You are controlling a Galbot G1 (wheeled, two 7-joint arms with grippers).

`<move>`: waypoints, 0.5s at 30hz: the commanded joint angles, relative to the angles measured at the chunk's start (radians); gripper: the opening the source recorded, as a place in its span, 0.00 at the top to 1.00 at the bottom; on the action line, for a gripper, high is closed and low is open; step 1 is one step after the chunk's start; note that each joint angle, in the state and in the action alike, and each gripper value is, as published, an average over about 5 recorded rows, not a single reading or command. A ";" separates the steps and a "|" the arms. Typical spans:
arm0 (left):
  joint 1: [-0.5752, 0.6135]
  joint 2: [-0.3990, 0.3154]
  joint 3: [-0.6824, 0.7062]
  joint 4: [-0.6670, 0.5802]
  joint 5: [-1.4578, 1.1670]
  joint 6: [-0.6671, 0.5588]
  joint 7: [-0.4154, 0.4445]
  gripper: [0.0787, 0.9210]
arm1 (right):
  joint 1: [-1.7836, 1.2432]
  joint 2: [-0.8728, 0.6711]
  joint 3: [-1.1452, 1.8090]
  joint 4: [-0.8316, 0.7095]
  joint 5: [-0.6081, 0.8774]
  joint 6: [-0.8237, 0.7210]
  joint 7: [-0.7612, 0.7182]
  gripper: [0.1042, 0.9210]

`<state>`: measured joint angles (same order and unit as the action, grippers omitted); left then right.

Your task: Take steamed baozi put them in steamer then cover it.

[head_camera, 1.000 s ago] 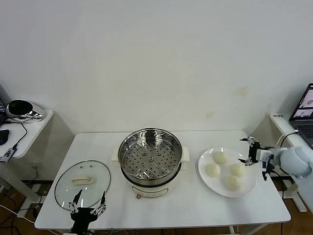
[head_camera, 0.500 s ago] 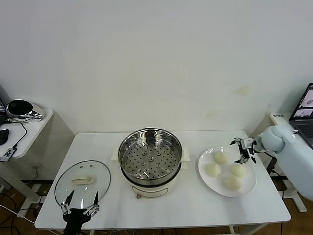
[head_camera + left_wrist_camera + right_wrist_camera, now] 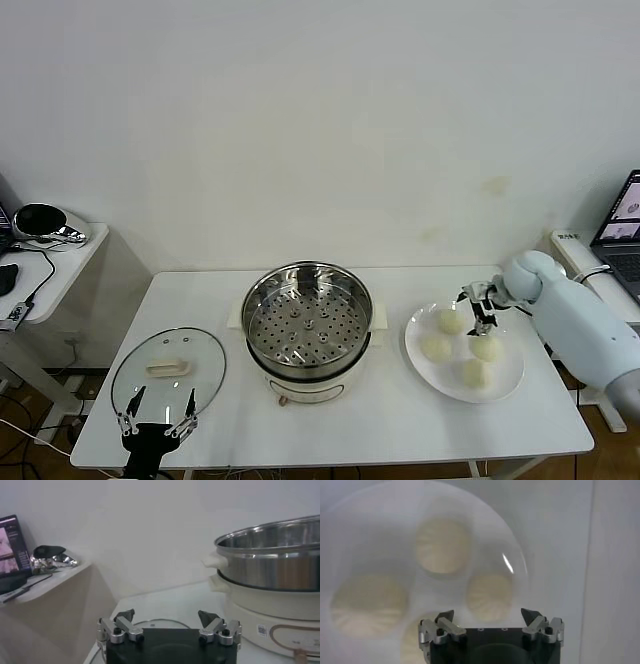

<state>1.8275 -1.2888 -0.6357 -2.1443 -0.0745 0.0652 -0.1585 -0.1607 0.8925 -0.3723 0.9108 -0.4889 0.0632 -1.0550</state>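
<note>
At right of centre in the head view, the wide-open, empty right gripper (image 3: 478, 305) is held directly above the four steamed baozi (image 3: 451, 321) on the white plate (image 3: 512, 381), while the left gripper (image 3: 156, 415), equally spread, is parked far off.

Steamer (image 3: 308, 330) uncovered, open from above; cover (image 3: 168, 376) lies well aside.

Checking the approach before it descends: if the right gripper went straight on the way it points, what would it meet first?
Probably a steamed baozi on the plate; the open right gripper points down at it, though depth is unclear.
</note>
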 commanded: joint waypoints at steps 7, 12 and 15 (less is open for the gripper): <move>-0.001 -0.002 -0.002 0.004 0.001 -0.002 -0.002 0.12 | 0.027 0.084 -0.021 -0.104 -0.038 0.013 -0.003 0.17; -0.003 -0.002 -0.001 0.004 0.000 -0.002 -0.002 0.12 | 0.024 0.095 -0.021 -0.112 -0.055 0.010 -0.007 0.24; -0.003 -0.004 0.001 0.002 0.000 -0.002 -0.002 0.12 | 0.023 0.099 -0.021 -0.115 -0.060 0.010 -0.007 0.27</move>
<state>1.8236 -1.2939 -0.6345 -2.1425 -0.0747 0.0634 -0.1602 -0.1456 0.9747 -0.3841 0.8155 -0.5405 0.0691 -1.0579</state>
